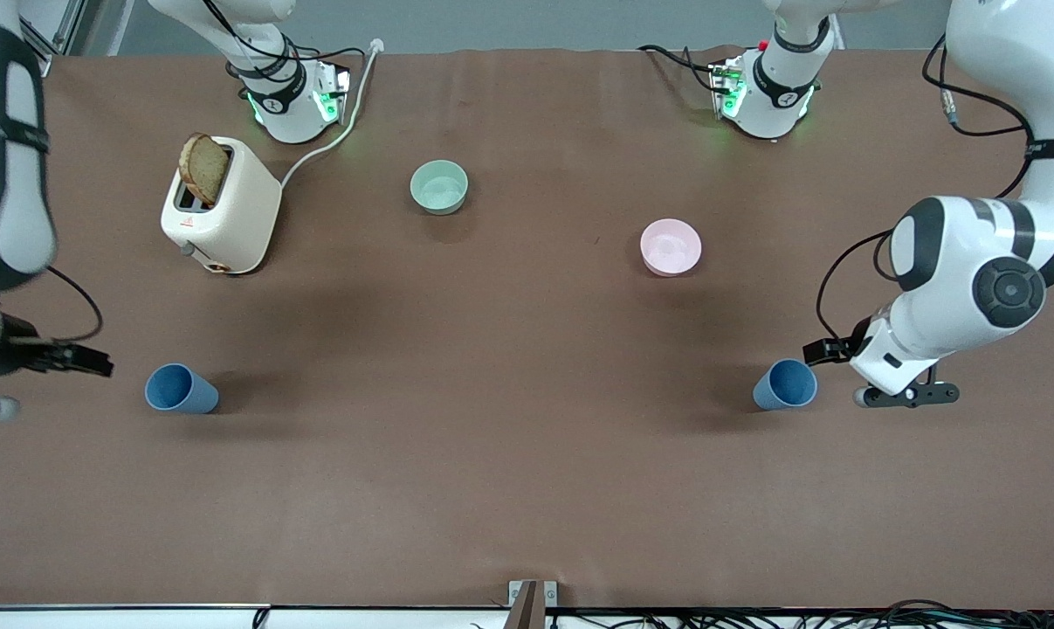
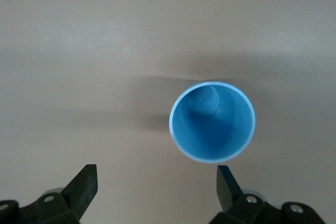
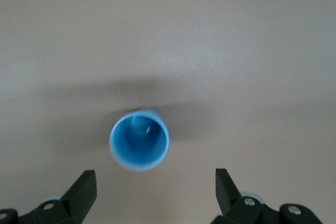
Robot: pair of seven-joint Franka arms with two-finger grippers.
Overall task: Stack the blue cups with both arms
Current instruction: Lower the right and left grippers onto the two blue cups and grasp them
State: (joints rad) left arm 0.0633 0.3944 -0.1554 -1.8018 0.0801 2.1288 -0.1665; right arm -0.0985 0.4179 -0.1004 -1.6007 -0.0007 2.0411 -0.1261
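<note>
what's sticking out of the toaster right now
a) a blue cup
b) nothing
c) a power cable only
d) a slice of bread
d: a brown slice of bread stands up out of the slot of the cream toaster, while both blue cups sit apart on the table, nearer the front camera.

White arms (image 1: 972,262), black joint bands.

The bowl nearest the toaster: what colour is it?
Pale green bowl; it shows best in the front view, beside the toaster.
</note>
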